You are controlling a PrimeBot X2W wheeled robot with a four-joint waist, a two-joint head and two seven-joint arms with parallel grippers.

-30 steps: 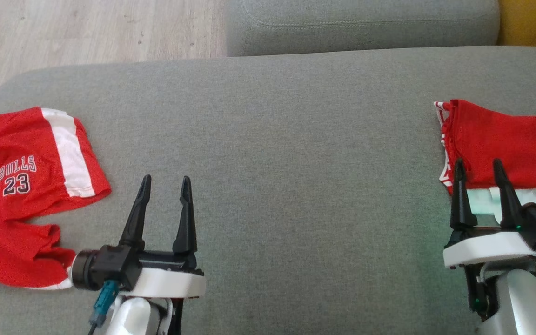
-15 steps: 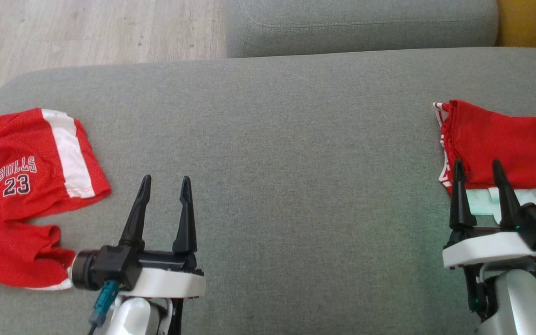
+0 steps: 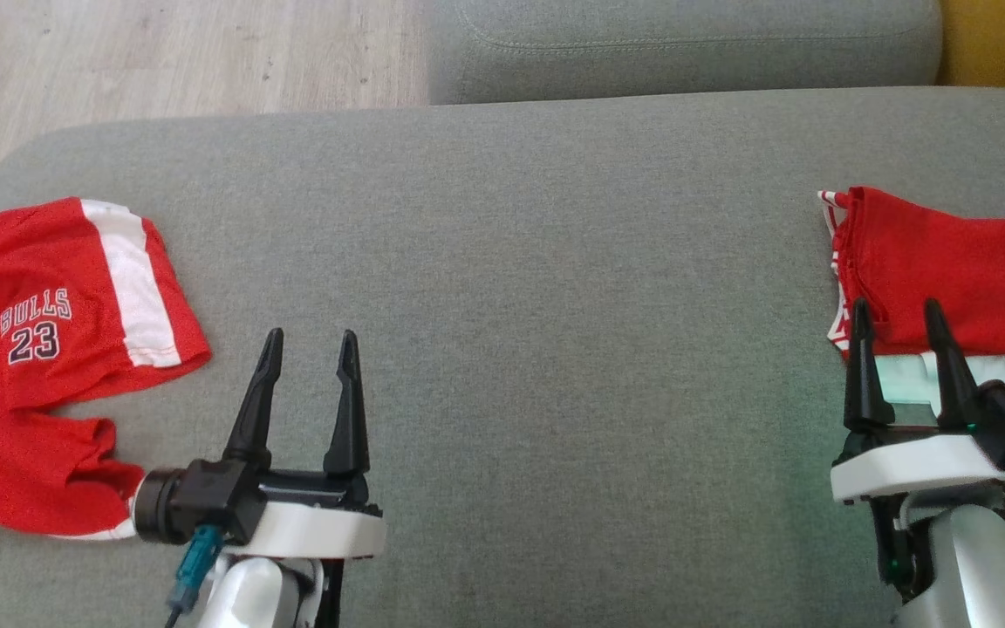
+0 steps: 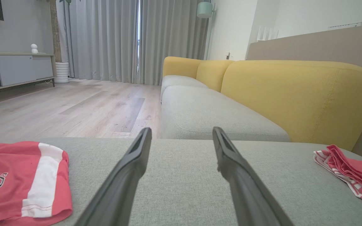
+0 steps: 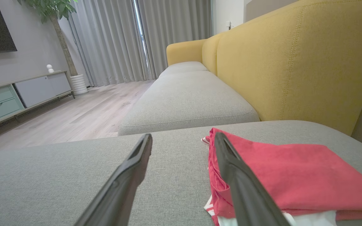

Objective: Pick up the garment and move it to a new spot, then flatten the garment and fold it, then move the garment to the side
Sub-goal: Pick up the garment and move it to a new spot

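Red against grey, twice over. Counting two garments on the broad grey fabric seat cushion (image 3: 537,305): at its left edge, crumpled red mesh basketball shorts (image 3: 49,349) with a white side stripe and BULLS 23 lettering; at its right end, a neatly folded red cloth garment (image 3: 947,270) lying on a white folded piece (image 5: 313,218). Well apart, with bare cushion between.

Counting also two grippers, two long dark fingers apiece. Left gripper (image 3: 311,336) just beside the shorts, spread wide and holding nothing. Right gripper (image 3: 895,305) at the near edge of the folded stack, likewise spread wide and empty; contact with the cloth not clear. Beyond, a second grey cushion (image 3: 686,44), pale wood floor (image 3: 162,52) and one yellow backrest (image 4: 294,94).

Compared with a second ago: no real change beyond a slight drift of the head view. Same poses, same spread, neither garment disturbed. Probably means one piece finished and parked aside, with the crumpled shorts next in line and not yet picked up. Likely calls for a short reach leftward to pinch the loose mesh.
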